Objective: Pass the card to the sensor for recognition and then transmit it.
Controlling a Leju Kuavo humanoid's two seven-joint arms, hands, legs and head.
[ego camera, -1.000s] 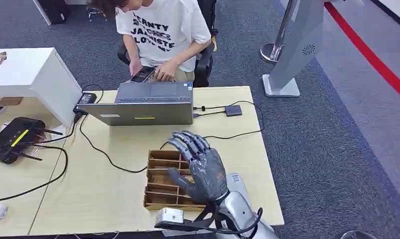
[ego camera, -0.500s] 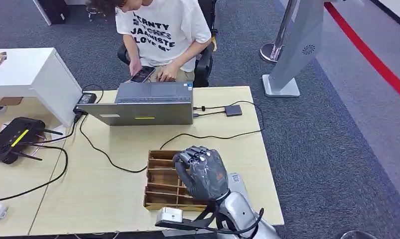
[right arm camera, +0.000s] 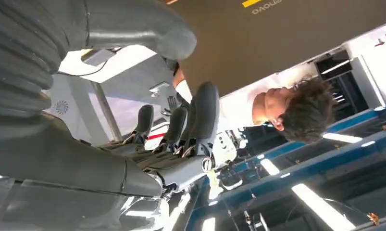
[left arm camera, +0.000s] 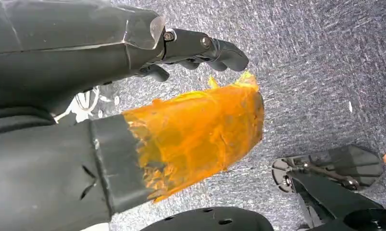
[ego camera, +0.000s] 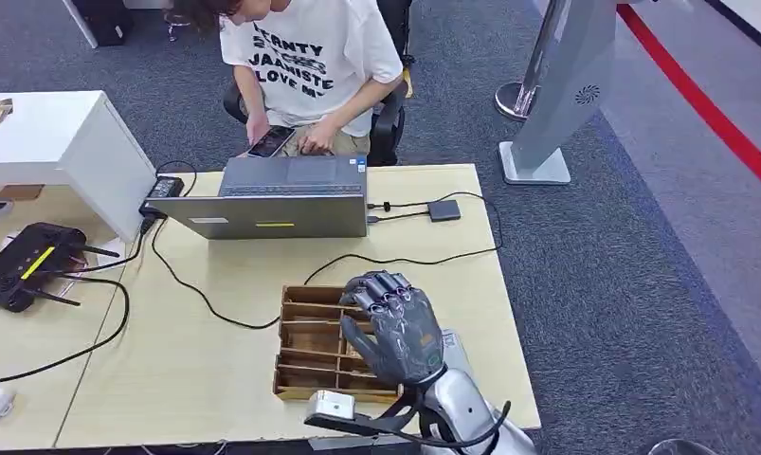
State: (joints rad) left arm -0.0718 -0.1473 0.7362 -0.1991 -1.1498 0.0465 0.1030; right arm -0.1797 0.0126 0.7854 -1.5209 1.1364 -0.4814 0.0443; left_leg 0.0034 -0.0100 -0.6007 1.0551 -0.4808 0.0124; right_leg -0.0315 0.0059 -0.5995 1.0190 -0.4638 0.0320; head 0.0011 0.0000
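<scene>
Overhead, a pale wooden table (ego camera: 225,379) stands on grey carpet (ego camera: 623,284) crossed above by a red barrier belt (ego camera: 708,104); a laptop (ego camera: 277,199) sits at its far edge before a seated person (ego camera: 305,66); a slotted wooden tray (ego camera: 310,346) lies near the front edge; the right hand (ego camera: 395,327) hovers over its right end, fingers curled inward; whether they hold the card, I cannot tell; the left hand (left arm camera: 133,86) hangs over carpet, fingers open, nothing visible in them.
</scene>
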